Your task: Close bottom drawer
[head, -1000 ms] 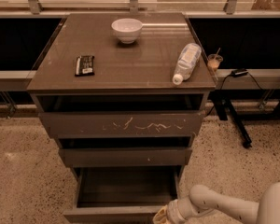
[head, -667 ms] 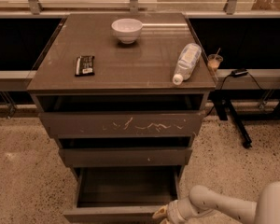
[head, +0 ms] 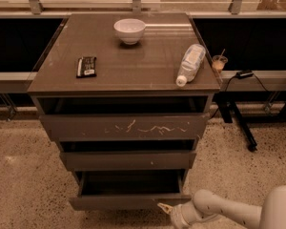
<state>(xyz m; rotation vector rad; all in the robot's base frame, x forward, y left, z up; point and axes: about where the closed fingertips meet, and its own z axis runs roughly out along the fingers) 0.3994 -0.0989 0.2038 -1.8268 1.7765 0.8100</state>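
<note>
Camera view: the bottom drawer (head: pixel 126 202) stands pulled out nearest, lowest of three open drawers in the cabinet (head: pixel 133 75). The gripper (head: pixel 167 210) sits low, just beside the front panel's right end; I cannot tell whether it is apart or together. Best pushed squarely, nearer the panel's middle, so the box runs straight. On top: one bowl (head: pixel 129 30), one bottle (head: pixel 190 63), one snack bar (head: pixel 86 66).
</note>
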